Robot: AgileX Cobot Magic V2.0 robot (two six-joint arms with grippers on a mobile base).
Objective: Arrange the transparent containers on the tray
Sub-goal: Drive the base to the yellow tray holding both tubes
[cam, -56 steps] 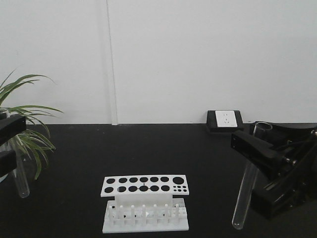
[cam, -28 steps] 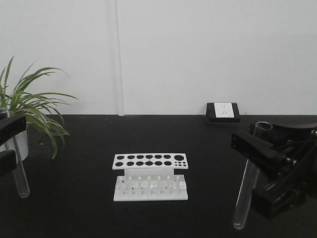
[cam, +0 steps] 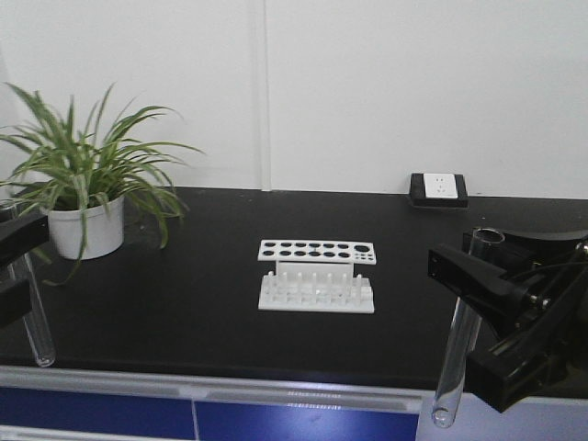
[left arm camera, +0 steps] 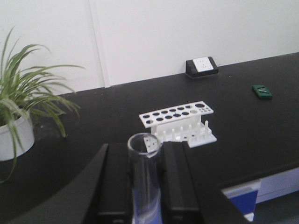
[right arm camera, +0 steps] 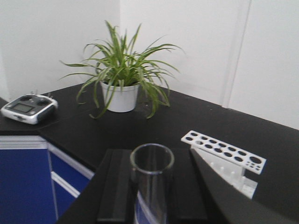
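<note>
Both arms carry transparent containers, clear glass test tubes with open rims up. My left gripper (cam: 26, 266) at the left edge of the front view is shut on one test tube (cam: 37, 322), which hangs upright. From the left wrist, this tube (left arm camera: 145, 179) stands between the black fingers (left arm camera: 117, 177) of the left gripper (left arm camera: 145, 149). My right gripper (cam: 459, 317) is shut on the other test tube (cam: 457, 349), slightly tilted, its round bottom below the counter edge. The right wrist view shows that tube (right arm camera: 150, 186) in the right gripper (right arm camera: 152, 156). The tray is out of view.
A white perforated rack (cam: 317, 276) stands mid-counter on the black top. A potted plant (cam: 87, 193) sits at the back left and a wall outlet box (cam: 438, 189) at the back right. A grey benchtop device (right arm camera: 28, 108) lies on a side counter. Blue cabinet fronts (cam: 276, 421) run below the counter edge.
The whole view has drawn back from the counter: rack and plant look smaller and farther, and the counter's front edge and blue cabinets have come into sight. Both grippers still hold their tubes.
</note>
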